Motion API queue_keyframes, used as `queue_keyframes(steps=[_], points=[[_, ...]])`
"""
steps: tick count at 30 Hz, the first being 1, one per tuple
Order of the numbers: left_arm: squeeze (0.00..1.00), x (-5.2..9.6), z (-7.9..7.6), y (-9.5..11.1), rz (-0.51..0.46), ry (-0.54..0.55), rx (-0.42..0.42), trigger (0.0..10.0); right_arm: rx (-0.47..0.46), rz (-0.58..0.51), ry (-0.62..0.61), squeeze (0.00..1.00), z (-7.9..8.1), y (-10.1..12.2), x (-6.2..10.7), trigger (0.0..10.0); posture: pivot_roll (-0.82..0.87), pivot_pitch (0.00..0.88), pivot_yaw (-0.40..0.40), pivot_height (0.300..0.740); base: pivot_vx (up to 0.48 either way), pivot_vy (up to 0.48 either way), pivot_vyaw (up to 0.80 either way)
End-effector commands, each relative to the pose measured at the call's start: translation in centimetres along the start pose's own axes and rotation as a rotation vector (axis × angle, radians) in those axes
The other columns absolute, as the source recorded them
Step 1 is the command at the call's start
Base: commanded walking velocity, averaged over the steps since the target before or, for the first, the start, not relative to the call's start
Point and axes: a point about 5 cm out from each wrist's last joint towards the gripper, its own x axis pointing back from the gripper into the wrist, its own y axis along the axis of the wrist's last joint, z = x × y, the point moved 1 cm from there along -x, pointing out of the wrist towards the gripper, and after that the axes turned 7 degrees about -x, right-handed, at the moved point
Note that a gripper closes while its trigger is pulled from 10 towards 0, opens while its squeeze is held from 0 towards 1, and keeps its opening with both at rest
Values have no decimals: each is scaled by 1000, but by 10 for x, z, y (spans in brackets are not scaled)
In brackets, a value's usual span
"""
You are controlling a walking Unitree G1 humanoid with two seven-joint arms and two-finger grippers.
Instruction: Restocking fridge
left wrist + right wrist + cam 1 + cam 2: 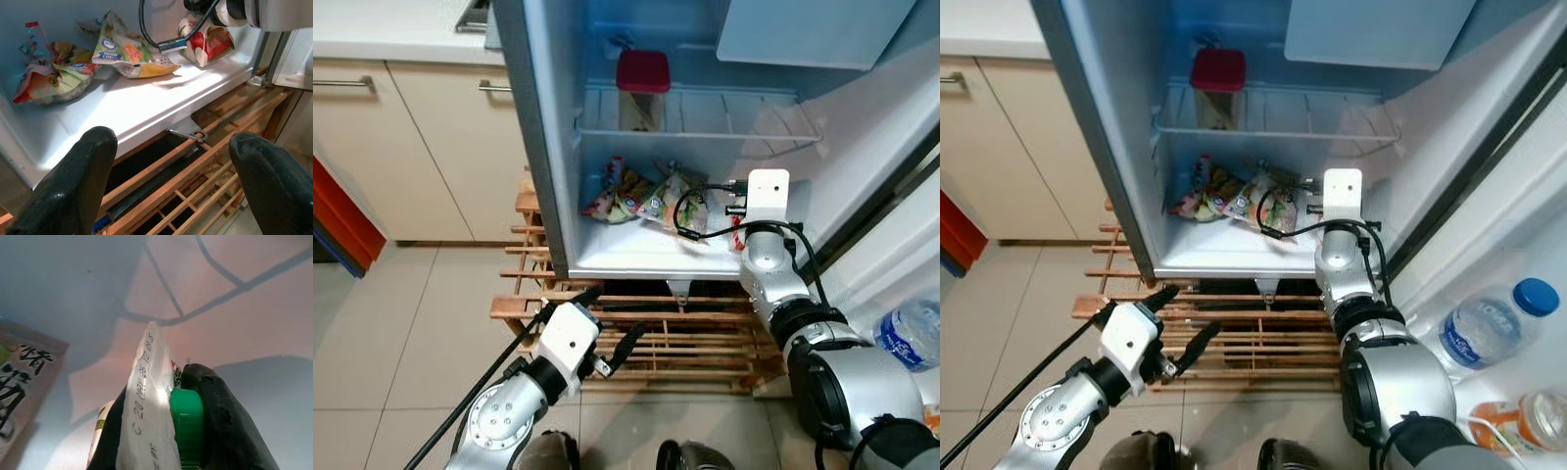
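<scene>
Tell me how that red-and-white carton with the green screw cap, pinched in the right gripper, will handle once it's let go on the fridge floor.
The red-and-white carton, pinched at its top seam by the right gripper, looks fairly stiff, so it should hold its shape. Its green screw cap suggests liquid inside: probably heavy for its size. On the smooth white fridge floor it may slide or tip if nudged.

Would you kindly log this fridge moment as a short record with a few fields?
Fridge: door open, standing on a wooden pallet
Wire shelf: container with a red lid
Fridge floor: snack bags crumpled together
Right gripper: inside the fridge, shut on a carton with a green cap
Left gripper: open, low over the pallet
Door rack: water bottle
</scene>
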Motion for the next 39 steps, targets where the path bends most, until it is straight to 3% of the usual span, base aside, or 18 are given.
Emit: queue_keyframes(steps=[1, 13, 19, 20, 21, 22, 28, 39], points=[[0, 3, -3, 0, 17, -1, 0, 10000, 11, -30, -7, 0, -2, 8, -4, 0, 177, 211, -48, 740, 0, 0, 0], [0, 11, -5, 3, 45, 1, -8, 10000, -196, 16, -9, 0, -1, 10, -6, 0, 208, 231, -51, 740, 0, 0, 0], [0, 13, -6, 3, 50, 4, -13, 10000, -209, -16, 86, 0, 10, 18, -6, 0, 211, 240, -49, 740, 0, 0, 0], [0, 14, -6, 4, 52, 4, -14, 10000, -203, -27, 111, 329, 13, 20, -5, 0, 212, 242, -48, 740, 0, 0, 0], [0, 14, -6, 4, 54, 4, -15, 10000, -198, -40, 149, 1000, 17, 22, -5, 2863, 212, 243, -48, 740, 0, 0, 0], [0, 14, -6, 4, 55, 4, -16, 10000, -188, -56, 184, 1000, 20, 24, -4, 10000, 211, 243, -50, 740, 0, 0, 0], [0, 12, -6, 4, 55, 9, -19, 10000, -146, -84, 255, 1000, 28, 28, -2, 10000, 205, 244, -54, 740, 0, 0, 0], [0, 4, -7, 5, 38, 5, -35, 10000, -139, -76, 179, 1000, 10, 22, -5, 10000, 176, 219, -68, 740, 0, 0, 0]])
